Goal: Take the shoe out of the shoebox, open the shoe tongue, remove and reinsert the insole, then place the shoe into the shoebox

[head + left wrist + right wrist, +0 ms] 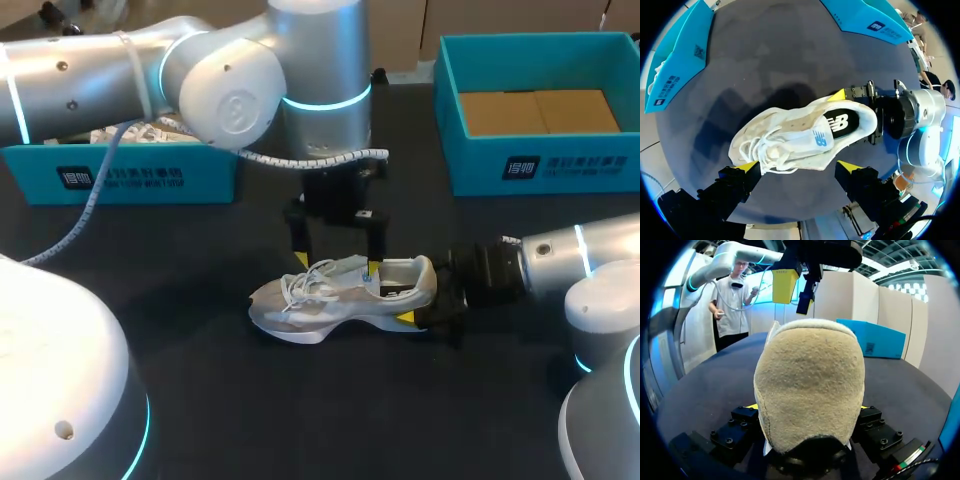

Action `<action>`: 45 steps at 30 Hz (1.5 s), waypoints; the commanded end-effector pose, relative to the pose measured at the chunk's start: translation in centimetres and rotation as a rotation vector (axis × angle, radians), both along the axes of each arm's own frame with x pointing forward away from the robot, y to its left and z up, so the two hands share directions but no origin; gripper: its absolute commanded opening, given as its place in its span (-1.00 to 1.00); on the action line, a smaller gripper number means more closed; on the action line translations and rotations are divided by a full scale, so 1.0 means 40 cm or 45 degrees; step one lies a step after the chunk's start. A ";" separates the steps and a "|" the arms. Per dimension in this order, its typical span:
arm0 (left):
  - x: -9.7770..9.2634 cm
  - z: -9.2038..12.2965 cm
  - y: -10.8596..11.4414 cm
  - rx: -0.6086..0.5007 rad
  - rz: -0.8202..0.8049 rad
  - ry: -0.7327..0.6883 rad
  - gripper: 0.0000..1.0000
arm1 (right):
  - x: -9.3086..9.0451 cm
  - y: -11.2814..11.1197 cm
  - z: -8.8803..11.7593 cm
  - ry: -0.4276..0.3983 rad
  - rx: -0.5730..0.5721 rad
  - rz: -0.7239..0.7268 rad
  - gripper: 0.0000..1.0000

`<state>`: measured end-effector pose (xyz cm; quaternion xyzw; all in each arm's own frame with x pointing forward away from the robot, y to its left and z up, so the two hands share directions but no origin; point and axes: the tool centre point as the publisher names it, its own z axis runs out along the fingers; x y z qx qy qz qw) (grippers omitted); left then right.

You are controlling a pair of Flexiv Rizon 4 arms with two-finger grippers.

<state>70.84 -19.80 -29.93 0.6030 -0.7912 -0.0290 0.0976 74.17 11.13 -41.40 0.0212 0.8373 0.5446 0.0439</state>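
1. Shoe (340,295) is lying mid-worktop (200,400), toe pointing to 9 o'clock; it is probably light, with a soft upper and a stiffer heel (810,385).
2. Right fingers (406,318) are clamping that heel from 3 o'clock.
3. Left fingers (747,167) are hanging wide above; the tongue (812,135) is looking the best place to pinch.

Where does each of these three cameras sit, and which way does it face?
Head view: above and behind the robot, looking down on the table; left arm and right arm enter from the sides.
Left wrist view: on the left wrist, looking down on the shoe; the left gripper shows, open.
Right wrist view: on the right wrist, facing the shoe's heel, held in the right gripper.
All three share the shoe.
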 end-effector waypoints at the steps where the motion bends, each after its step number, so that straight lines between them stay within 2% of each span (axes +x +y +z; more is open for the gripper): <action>1: 0.000 0.000 -0.001 0.000 0.001 -0.001 1.00 | -0.001 0.005 -0.001 -0.001 -0.003 -0.002 -1.00; 10: 0.017 -0.001 -0.010 -0.044 0.084 0.014 1.00 | -0.001 0.005 -0.001 -0.001 -0.003 -0.002 -1.00; 20: 0.044 -0.035 -0.073 0.095 0.063 -0.058 1.00 | -0.001 0.005 -0.001 -0.001 -0.003 -0.002 -1.00; 25: 0.041 -0.051 -0.088 0.126 0.059 -0.082 1.00 | -0.001 0.005 -0.001 -0.001 -0.003 -0.002 -1.00; 45: 0.034 -0.124 -0.102 0.256 0.138 -0.179 1.00 | -0.001 0.005 -0.001 -0.001 -0.003 -0.002 -1.00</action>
